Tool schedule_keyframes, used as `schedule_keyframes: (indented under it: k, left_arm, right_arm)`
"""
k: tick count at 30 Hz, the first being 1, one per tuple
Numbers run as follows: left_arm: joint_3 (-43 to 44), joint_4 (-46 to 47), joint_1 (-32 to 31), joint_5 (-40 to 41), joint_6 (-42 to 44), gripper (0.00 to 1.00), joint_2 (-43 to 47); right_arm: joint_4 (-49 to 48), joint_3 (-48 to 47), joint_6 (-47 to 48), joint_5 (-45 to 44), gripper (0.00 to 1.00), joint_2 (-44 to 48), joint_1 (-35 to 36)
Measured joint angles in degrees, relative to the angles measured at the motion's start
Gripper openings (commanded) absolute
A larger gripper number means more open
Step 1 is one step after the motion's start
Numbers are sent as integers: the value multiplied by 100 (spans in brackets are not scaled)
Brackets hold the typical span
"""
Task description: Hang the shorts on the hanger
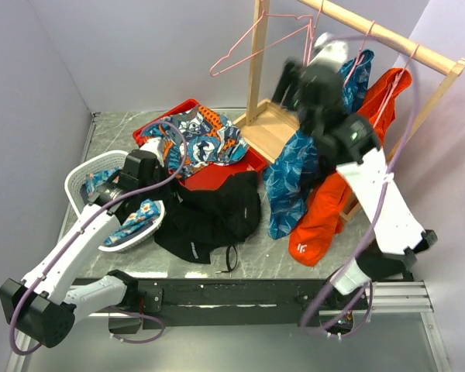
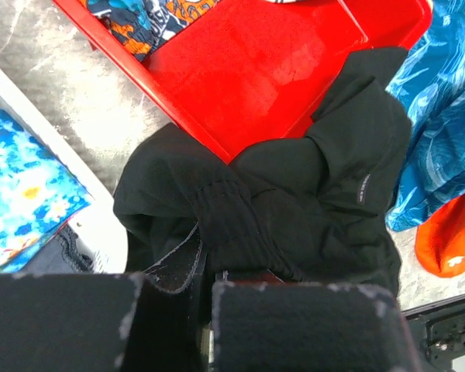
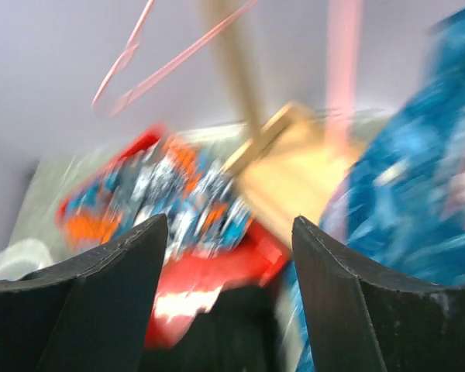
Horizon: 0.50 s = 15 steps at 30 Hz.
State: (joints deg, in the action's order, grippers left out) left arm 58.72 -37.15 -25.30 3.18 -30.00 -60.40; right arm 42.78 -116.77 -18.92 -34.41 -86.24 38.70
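Left hand (image 2: 178, 283) pinching shorts (image 2: 294, 201); right hand (image 3: 229, 225) spread, empty, near hanger (image 3: 178, 56).

Setting: a robot lab test cell, not a home.

Evidence:
- Plain pale walls (image 1: 139, 46) box in a grey stone-look table (image 1: 112, 132) on three sides.
- Two white robot arms, the left arm (image 1: 77, 248) and the right arm (image 1: 380, 194), are bolted to a black rail (image 1: 240, 293) at the near edge. Purple cables (image 1: 325, 288) loop off them.
- Clothes props are staged on top: a wooden rack (image 1: 256, 70) with a pink wire hanger (image 1: 256, 53), a red tray (image 1: 217, 177) and a white basket (image 1: 81, 174).
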Motion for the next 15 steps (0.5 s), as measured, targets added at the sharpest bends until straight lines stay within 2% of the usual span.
schedule_keyframes:
  k: [5,15]
  left_arm:
    - [-227,109,0,-63,153,1,0]
    - [-505,254,0,-144,258,1,42]
  right_arm:
    - [229,-1443,164,-518,72,-841,-527]
    - [247,-1600,533,-1078,70,-1864,-870]
